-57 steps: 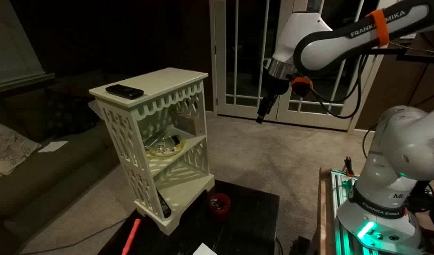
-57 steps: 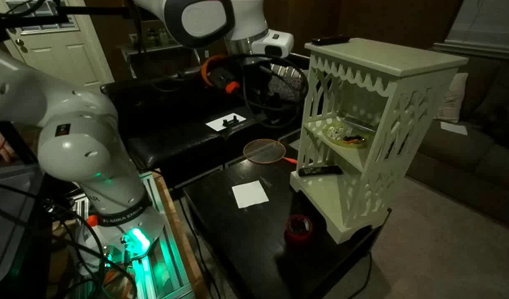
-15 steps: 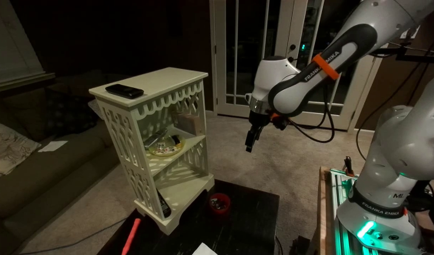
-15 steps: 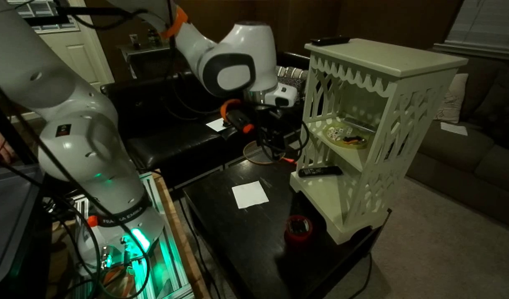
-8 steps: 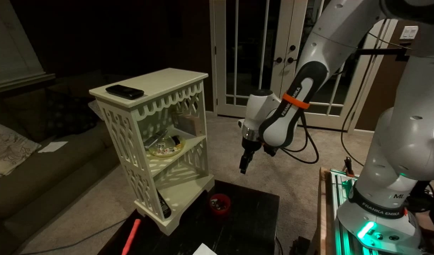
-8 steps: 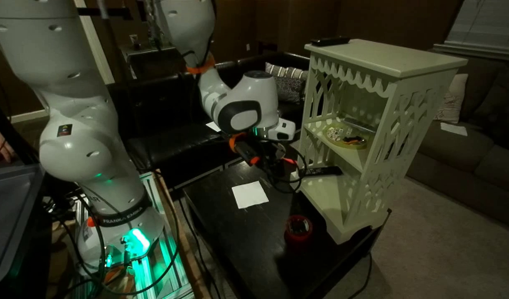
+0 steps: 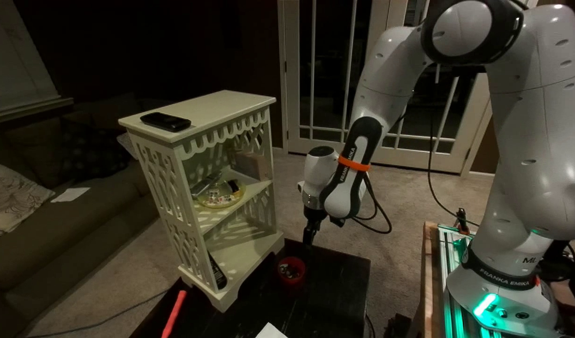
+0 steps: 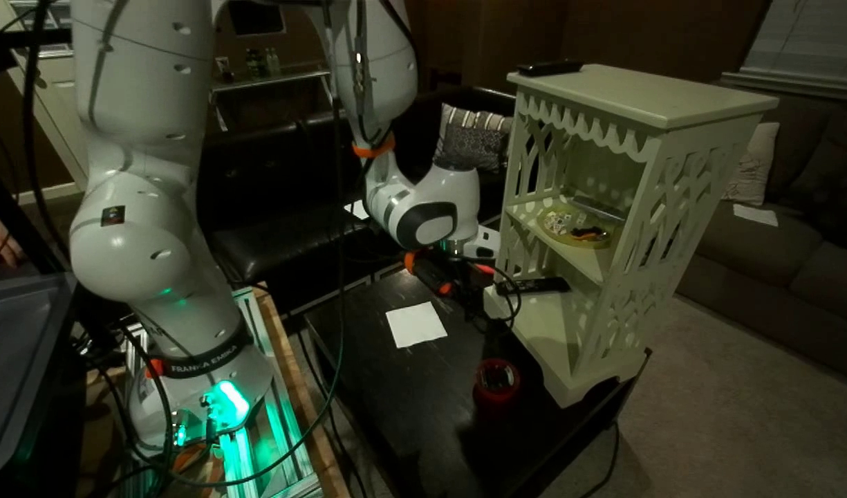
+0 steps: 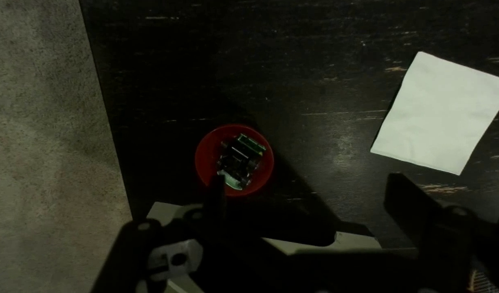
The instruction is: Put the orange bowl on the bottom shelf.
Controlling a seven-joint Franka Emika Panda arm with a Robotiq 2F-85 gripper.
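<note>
The orange bowl (image 7: 294,283) looks red and stands upright on the dark table in front of the stand. It also shows in an exterior view (image 8: 494,400) and in the wrist view (image 9: 207,151), with a small dark-green toy-like object inside. The bottom shelf (image 7: 245,249) is the stand's lowest cream board, also seen in an exterior view (image 8: 537,325). My gripper (image 7: 308,241) hangs above the table near the bowl, pointing down. In the wrist view my gripper (image 9: 308,183) is open and empty. Its left fingertip overlaps the bowl's near rim in the picture; I see no contact.
A black remote (image 8: 534,285) lies at one end of the bottom shelf. The middle tier holds a yellow dish (image 7: 221,201) with small items. White paper (image 9: 442,116) and a red handle (image 7: 173,313) lie on the table (image 7: 334,291). A dark object (image 7: 165,121) sits on the top board.
The arm has come down from high up and moved toward the stand, bringing my gripper near the bowl but still well above the table. The bowl and the stand have not moved.
</note>
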